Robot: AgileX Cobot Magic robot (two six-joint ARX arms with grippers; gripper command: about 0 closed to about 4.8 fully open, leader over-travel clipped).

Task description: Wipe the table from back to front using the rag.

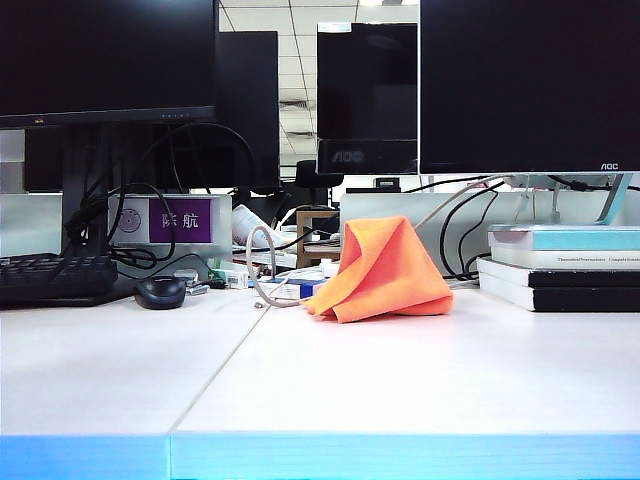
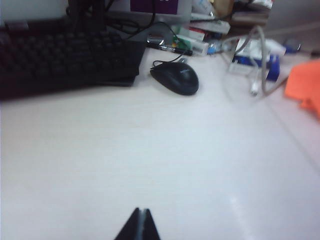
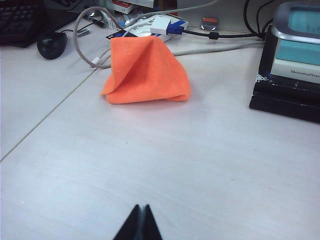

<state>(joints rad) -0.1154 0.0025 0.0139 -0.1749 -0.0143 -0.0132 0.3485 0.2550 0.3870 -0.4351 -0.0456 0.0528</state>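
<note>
The orange rag [image 1: 385,272] stands bunched in a peaked heap at the back of the white table [image 1: 400,380], just right of the seam. In the right wrist view the rag [image 3: 147,72] lies well ahead of my right gripper [image 3: 140,206], which is shut and empty over bare table [image 3: 200,165]. My left gripper [image 2: 141,210] is shut too, with nothing in it, above the left panel [image 2: 125,160]; only an edge of the rag [image 2: 306,85] shows off to its side. Neither gripper appears in the exterior view.
A black keyboard [image 1: 55,278] and mouse [image 1: 160,292] sit at the back left. Grey cable loops [image 1: 262,270] and small boxes lie beside the rag. A stack of books [image 1: 565,265] stands at the back right. Monitors [image 1: 520,85] line the rear.
</note>
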